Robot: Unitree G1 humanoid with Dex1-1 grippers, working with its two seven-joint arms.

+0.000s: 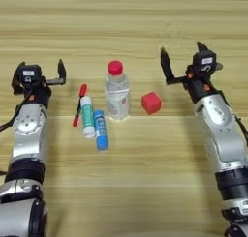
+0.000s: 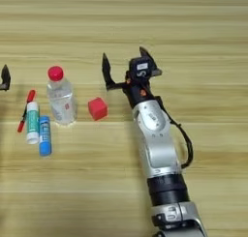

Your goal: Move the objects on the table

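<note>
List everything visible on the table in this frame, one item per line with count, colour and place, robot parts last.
bottle: 1, clear with red cap, centre of the table, upright.
cube: 1, red, just right of the bottle, apart from it.
white tube: 1, white with green label, lying left of the bottle.
blue tube: 1, blue, lying beside the white tube on its right.
pen: 1, red, thin, lying left of the white tube.
table: 1, light-brown wood, fills the view.
left gripper: 1, black fingers, open, left of the pen, empty.
right gripper: 1, black fingers, open, right of and beyond the cube, empty.
</note>
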